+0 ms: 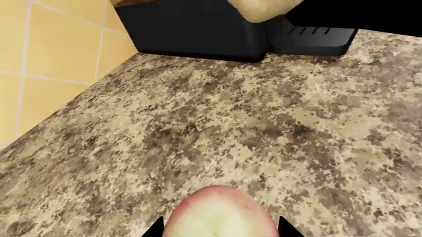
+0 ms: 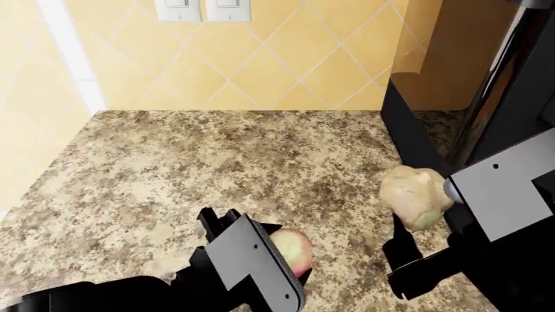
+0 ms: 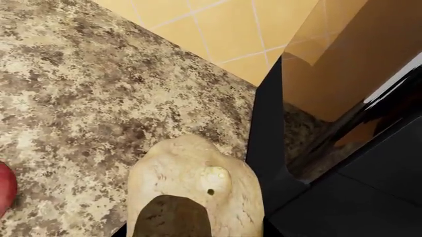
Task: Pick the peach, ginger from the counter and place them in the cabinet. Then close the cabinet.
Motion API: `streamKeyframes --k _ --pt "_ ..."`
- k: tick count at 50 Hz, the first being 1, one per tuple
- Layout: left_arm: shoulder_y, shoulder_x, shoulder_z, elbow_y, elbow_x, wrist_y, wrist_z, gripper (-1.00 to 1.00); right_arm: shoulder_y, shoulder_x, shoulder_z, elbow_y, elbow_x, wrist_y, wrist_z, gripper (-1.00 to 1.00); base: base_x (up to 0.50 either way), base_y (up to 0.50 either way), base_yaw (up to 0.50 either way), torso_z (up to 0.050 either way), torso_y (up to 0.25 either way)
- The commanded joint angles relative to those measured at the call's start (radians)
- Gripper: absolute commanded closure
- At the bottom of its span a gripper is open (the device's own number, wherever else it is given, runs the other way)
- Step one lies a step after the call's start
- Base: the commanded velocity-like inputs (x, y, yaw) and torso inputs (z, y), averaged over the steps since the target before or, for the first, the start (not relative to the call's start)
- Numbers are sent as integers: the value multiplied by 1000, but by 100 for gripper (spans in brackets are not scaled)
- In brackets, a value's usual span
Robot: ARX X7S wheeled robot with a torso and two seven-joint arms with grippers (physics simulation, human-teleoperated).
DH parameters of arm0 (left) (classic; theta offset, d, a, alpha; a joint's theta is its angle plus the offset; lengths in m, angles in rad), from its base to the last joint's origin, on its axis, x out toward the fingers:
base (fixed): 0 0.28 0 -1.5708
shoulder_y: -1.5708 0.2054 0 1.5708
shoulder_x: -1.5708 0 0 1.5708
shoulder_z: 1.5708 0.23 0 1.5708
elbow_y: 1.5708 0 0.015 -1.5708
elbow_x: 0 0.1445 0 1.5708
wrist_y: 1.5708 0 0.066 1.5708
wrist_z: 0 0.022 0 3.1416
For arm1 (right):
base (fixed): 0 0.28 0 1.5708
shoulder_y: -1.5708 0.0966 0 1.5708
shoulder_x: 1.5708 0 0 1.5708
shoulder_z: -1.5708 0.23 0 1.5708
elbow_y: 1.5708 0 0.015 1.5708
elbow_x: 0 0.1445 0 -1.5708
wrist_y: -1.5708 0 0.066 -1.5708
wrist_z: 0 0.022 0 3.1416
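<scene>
Over at twelve o'clock in the head view, pale yellow diagonal wall tiles [image 2: 286,58] rise behind the counter [image 2: 217,162], a stone top speckled in beige, tan and dark brown that reaches back to the wall. Down at about seven o'clock the left gripper [image 2: 260,250] has its dark fingers clenched around the peach [image 2: 293,252], one black fingertip showing on either side of the fruit in the left wrist view. The peach [image 1: 220,215] is round and smooth, pinkish-red around its edge with a pale cream-green patch across the face turned to that camera. It sits just above the speckled surface; whether it touches the stone I cannot tell.

Toward four o'clock the right gripper [image 2: 438,214] grips the ginger [image 2: 414,194], held up clear of the counter. The ginger [image 3: 194,190] is a matte, cream-beige knobby lump with a small pale bud and a darker hollow on its near side. Just beyond it, at two o'clock, stands a black appliance [image 2: 485,123] with glossy sides.
</scene>
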Motion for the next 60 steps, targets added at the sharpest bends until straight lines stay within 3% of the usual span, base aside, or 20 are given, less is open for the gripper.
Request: streamKeyframes --k 1,7,13,20,27,34,40,51,60 --pt "79 -37 -57 49 47 131 -28 100 27 11 17 -8 13 14 3 100 0 10 9 -10 0" --pt "-63 -43 -386 154 -307 188 -228 100 39 1 33 -20 16 -1 16 100 6 11 5 -7 0" --pt "-155 -68 -520 162 -337 250 -346 100 51 -8 62 -53 2 -47 30 100 0 7 1 0 0" --pt "-131 -70 -522 205 -130 300 -333 100 68 -32 108 -109 -10 -132 69 100 0 1 0 0 0" --pt "-148 -75 -556 201 -91 323 -386 100 75 -92 146 -155 -48 -212 137 100 0 0 0 0 0" --pt "-192 -95 -612 202 -173 299 -509 100 92 -116 198 -176 -87 -259 162 100 0 0 0 0 0" --pt "-214 -137 -584 235 -95 325 -564 100 120 -164 259 -186 -88 -266 196 100 0 0 0 0 0" --pt "-350 -158 -595 174 -203 271 -726 100 -69 -329 807 -187 122 -38 379 100 0 0 0 0 0" --pt "-366 -165 -586 170 -220 261 -743 100 -24 -353 975 -187 137 29 421 100 0 0 0 0 0"
